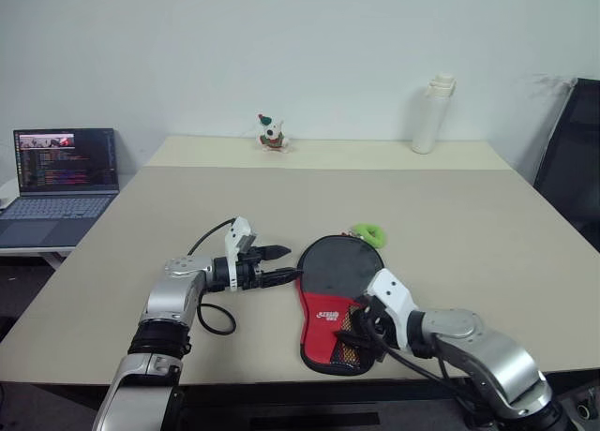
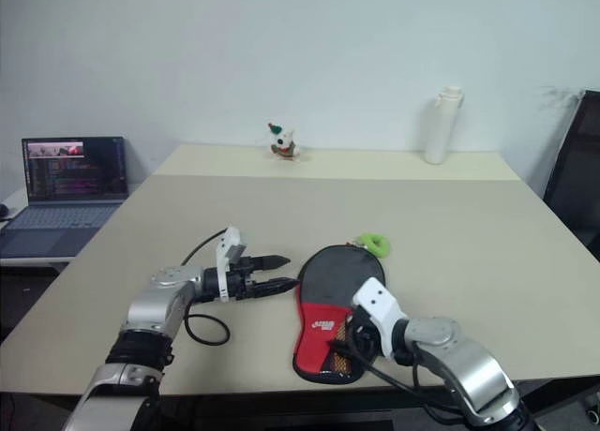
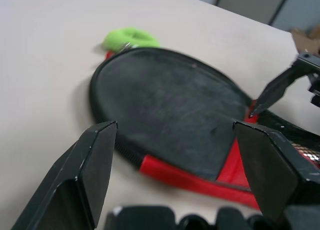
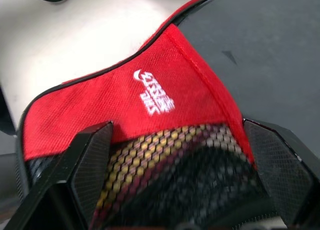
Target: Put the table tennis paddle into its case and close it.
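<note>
Left eye view: soft black fabric case (image 1: 333,295) with red logo end lies flat near the beige table's (image 1: 469,225) front edge. Left gripper (image 1: 281,265) spreads open just beside it; right gripper (image 1: 354,342) gapes empty above its mesh end.

The case (image 1: 336,295) is black over its round part and red at the handle end, with a white logo and a black mesh panel showing yellowish through the holes, just ahead of the right claw (image 1: 360,335). A bright green loop (image 1: 369,232) lies beyond it. Both claws have black fingers; the left claw (image 1: 277,265) carries a white bracket. The counter (image 1: 450,215) is plain beige.
</note>
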{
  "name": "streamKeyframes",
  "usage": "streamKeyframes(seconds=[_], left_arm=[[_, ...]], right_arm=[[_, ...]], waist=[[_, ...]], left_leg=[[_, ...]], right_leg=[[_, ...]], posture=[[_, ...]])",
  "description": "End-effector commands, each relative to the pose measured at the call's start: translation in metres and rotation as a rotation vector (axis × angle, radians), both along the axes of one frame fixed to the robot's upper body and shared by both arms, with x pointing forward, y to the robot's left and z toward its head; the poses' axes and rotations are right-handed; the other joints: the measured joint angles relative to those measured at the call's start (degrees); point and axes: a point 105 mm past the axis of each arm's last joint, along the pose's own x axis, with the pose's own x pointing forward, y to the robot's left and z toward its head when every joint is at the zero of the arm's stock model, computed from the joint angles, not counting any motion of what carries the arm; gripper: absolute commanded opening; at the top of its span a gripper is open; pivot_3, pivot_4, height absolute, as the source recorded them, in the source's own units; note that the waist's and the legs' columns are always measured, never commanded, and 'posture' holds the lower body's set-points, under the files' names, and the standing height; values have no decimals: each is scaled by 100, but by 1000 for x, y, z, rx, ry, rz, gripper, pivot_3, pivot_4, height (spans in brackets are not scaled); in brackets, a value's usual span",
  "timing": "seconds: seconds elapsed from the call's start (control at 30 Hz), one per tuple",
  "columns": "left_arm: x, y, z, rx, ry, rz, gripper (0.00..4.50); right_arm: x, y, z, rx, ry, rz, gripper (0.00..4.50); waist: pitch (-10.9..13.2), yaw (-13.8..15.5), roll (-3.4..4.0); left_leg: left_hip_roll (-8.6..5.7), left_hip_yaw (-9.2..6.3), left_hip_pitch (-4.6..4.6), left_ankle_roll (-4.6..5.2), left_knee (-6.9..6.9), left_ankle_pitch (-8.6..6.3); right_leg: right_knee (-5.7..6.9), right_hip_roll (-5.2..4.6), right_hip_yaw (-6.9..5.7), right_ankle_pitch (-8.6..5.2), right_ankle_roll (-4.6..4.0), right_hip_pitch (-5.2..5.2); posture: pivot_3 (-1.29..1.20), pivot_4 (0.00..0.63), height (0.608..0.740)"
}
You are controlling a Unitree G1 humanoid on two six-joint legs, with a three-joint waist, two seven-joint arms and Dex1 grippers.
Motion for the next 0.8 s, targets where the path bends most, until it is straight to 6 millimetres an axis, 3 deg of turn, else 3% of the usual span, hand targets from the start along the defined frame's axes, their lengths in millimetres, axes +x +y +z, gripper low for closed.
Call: streamKeyframes(seconds=[0.03,0.2,0.27,0.33,0.53,0.8], left_arm=[[1,-18,12,40,-77,-75,4014],[12,-38,-1,102,-90,-106,4014],[16,-49,-12,139,-93,-107,4014],[19,-57,-21,169,-102,-113,4014],[19,-59,-38,196,-87,-119,4014],[16,-59,-45,207,-83,-129,4014]], right_arm=[[-1,-8,42,128,-36,29,4500],[23,-29,68,174,-72,-66,4500],[51,-44,71,161,-106,-210,4500],[74,-53,71,145,-127,-315,4500],[120,-54,68,141,-144,-428,4500],[179,-61,50,221,-85,-659,4500]], waist=[[0,7,0],[1,36,2],[1,32,2],[2,28,3],[5,4,12],[4,-26,15]], left_leg=[[-1,1,0,0,0,0],[-9,1,1,1,0,0],[-11,3,1,1,-2,0],[-16,11,1,2,-2,0],[-15,19,1,15,-4,-8],[-6,27,3,16,-4,-8]], right_leg=[[0,1,0,0,0,0],[1,8,-2,0,-1,-1],[-2,10,-1,0,-1,-1],[-1,10,4,0,-2,-3],[1,17,8,7,-13,-7],[3,11,9,19,-32,-4]], posture=[[0,150,740],[0,150,740],[0,150,740],[0,150,740],[0,150,740],[0,150,740]])
